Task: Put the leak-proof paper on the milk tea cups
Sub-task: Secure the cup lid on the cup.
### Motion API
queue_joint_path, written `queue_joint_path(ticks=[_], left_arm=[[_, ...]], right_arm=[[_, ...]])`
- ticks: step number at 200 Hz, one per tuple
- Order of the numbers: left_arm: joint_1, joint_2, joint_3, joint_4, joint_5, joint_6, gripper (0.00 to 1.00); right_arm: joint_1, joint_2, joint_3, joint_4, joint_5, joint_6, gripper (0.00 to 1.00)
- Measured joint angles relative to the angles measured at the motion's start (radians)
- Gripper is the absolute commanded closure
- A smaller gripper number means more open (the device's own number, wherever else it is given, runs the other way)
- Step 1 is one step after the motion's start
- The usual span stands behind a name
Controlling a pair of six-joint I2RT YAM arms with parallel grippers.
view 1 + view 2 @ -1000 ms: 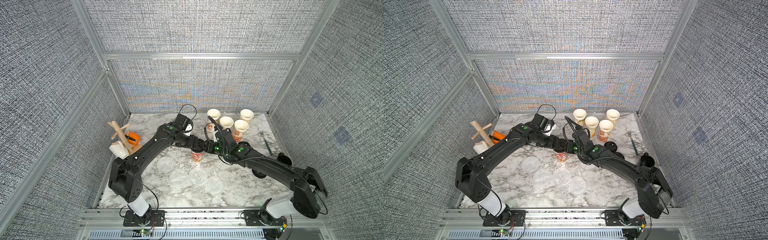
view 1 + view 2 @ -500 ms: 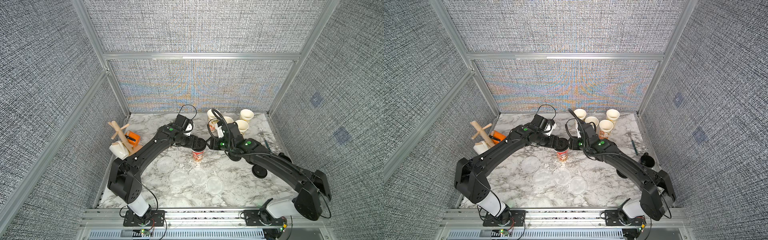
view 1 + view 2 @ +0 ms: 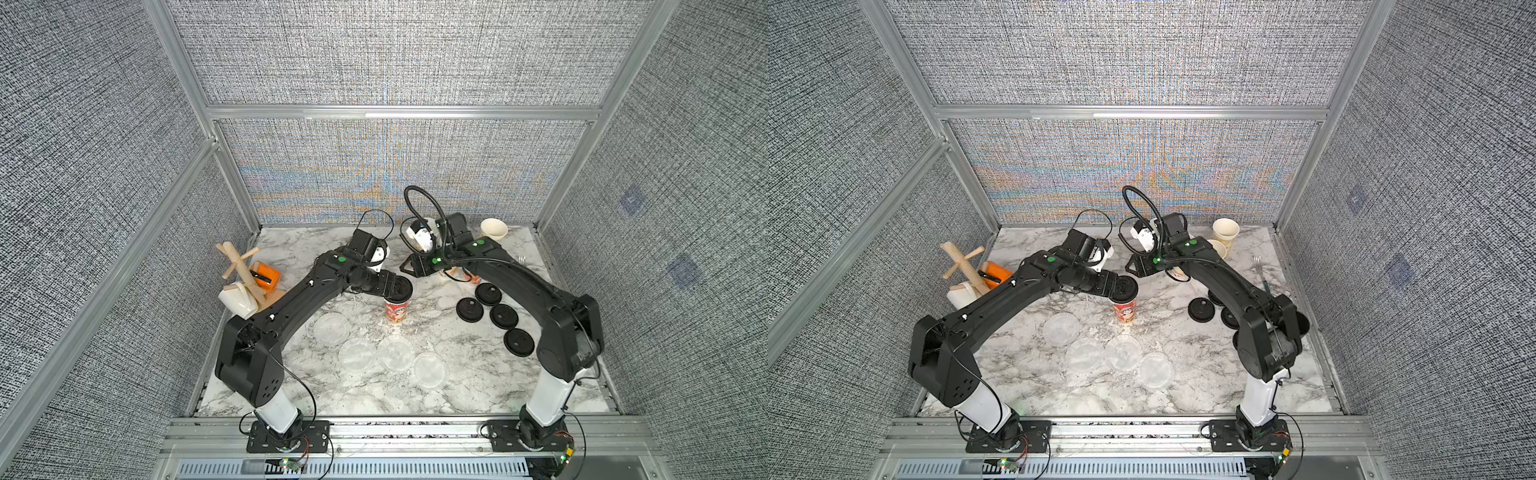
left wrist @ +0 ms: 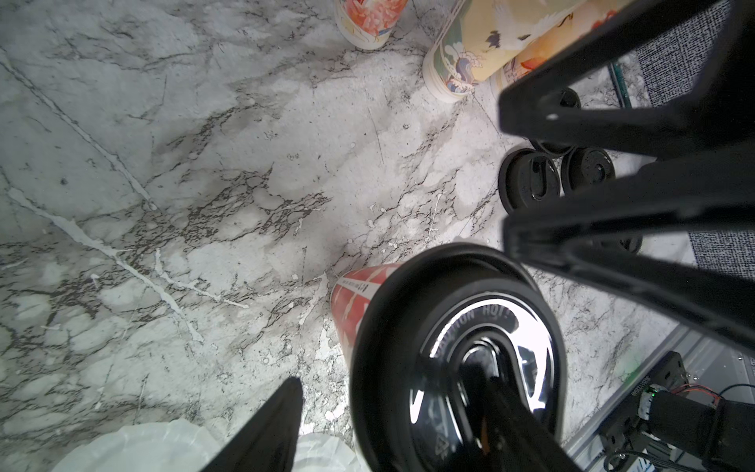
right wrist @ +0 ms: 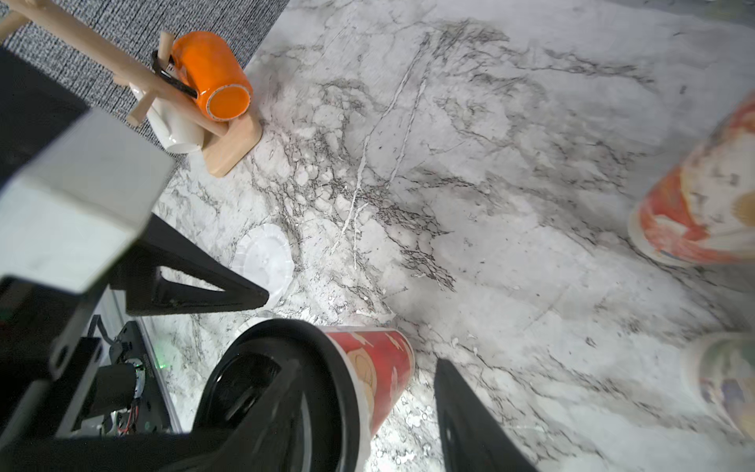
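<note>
L gripper (image 3: 395, 286) spread, one finger (image 4: 502, 412) over lid (image 4: 470, 323) of mid cup (image 3: 397, 318) | R gripper (image 3: 409, 269) spread, empty, just beside | 4 discs (image 3: 355, 354) flat on table (image 3: 465, 374), unplaced | rear cups (image 3: 1225, 230) bare | est. 1 of 5 done

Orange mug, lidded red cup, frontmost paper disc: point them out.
orange mug (image 5: 206, 69): right wrist view, side wall.
lidded red cup (image 3: 397, 313): a top view, printed side.
frontmost paper disc (image 3: 429, 369): a top view, its middle.
</note>
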Motion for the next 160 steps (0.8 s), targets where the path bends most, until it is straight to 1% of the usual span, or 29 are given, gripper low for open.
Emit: queue_joint_path(ticks=[35,78,106,160], left_arm=[[0.0,0.0,-0.002,0.001,0.0,0.003,0.3],[0.0,0.001,-0.005,0.005,0.004,0.003,0.3],[0.0,0.001,-0.009,0.015,0.005,0.003,0.3],[0.0,0.002,-0.011,0.027,0.004,0.003,0.3]], right_arm=[[0.0,0.037,0.029,-0.036,-0.063,-0.055,0.46],[0.0,0.076,0.049,-0.057,-0.12,-0.078,0.48],[0.0,0.094,0.068,-0.067,-0.14,-0.086,0.49],[0.0,0.111,0.085,-0.09,-0.152,-0.109,0.54]])
